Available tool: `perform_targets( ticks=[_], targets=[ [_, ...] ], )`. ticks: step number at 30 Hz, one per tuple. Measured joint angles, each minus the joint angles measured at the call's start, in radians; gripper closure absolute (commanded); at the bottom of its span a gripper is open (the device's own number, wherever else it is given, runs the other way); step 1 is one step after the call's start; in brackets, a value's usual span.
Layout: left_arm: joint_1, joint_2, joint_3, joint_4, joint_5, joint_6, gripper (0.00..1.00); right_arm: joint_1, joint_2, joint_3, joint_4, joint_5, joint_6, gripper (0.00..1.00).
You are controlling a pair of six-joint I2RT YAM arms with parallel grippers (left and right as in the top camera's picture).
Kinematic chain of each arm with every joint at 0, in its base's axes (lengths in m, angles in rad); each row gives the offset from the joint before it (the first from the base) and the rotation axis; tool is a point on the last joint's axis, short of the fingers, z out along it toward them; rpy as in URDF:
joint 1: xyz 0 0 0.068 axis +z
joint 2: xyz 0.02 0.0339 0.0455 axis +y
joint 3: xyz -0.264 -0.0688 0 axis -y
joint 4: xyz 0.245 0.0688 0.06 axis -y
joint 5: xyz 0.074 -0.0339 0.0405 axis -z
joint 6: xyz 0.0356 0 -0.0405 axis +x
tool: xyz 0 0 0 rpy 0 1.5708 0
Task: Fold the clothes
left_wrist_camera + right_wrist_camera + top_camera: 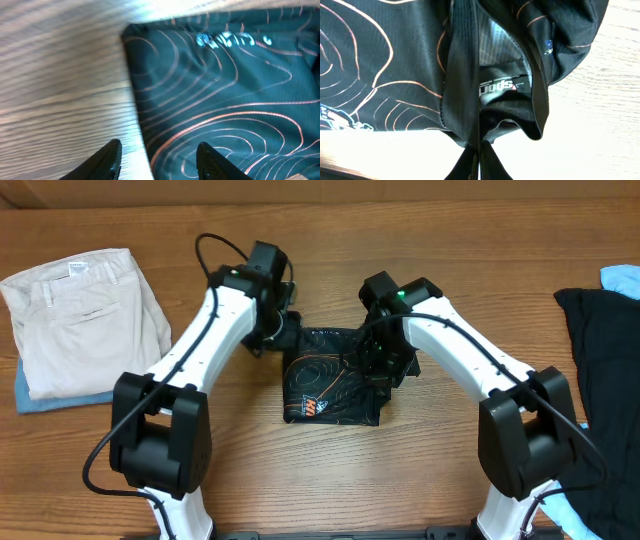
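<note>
Currently the folded sports top (pixel 330 385) lies central on the bench (pixel 400 490), right claw (pixel 479 162) pinched shut on its collar fold, left claw (pixel 159 152) gaping empty over its edge, so a one-sided pull could unfold it.

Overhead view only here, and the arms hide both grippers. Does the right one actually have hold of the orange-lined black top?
Observer: Yes. In the right wrist view, the right gripper is shut on a fold of the black sports top.
Operator: And the left?
Observer: In its wrist view, the left gripper is open and holds nothing. The top's edge runs between its fingers, one over bare table and the other over fabric.
Operator: Which part did the right grab?
Observer: A band beside the collar opening. A label with white lettering shows inside it.
</note>
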State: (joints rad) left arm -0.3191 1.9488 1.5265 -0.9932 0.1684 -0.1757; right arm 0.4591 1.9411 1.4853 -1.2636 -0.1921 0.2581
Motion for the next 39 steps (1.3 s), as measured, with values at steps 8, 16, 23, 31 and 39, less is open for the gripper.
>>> perform_targets(
  ticks=[8,16,23,31,39],
  targets=[
    [-0.06,0.0,-0.077,0.057,0.0,0.0,0.48,0.013,-0.001,0.0,-0.019,0.01,0.0,0.94],
    [-0.085,0.0,-0.198,0.183,0.0,0.0,0.46,0.014,-0.001,0.0,-0.03,0.097,0.005,0.92],
    [-0.085,0.0,-0.244,0.198,0.0,0.0,0.44,0.014,0.0,0.0,-0.025,0.13,0.008,0.92],
    [-0.085,0.0,-0.244,0.2,0.019,0.0,0.43,0.014,0.005,0.0,-0.008,0.132,0.002,0.83],
    [-0.085,0.0,-0.245,0.201,0.023,0.0,0.45,0.014,0.006,0.001,0.114,0.086,-0.105,0.77]
  ],
)
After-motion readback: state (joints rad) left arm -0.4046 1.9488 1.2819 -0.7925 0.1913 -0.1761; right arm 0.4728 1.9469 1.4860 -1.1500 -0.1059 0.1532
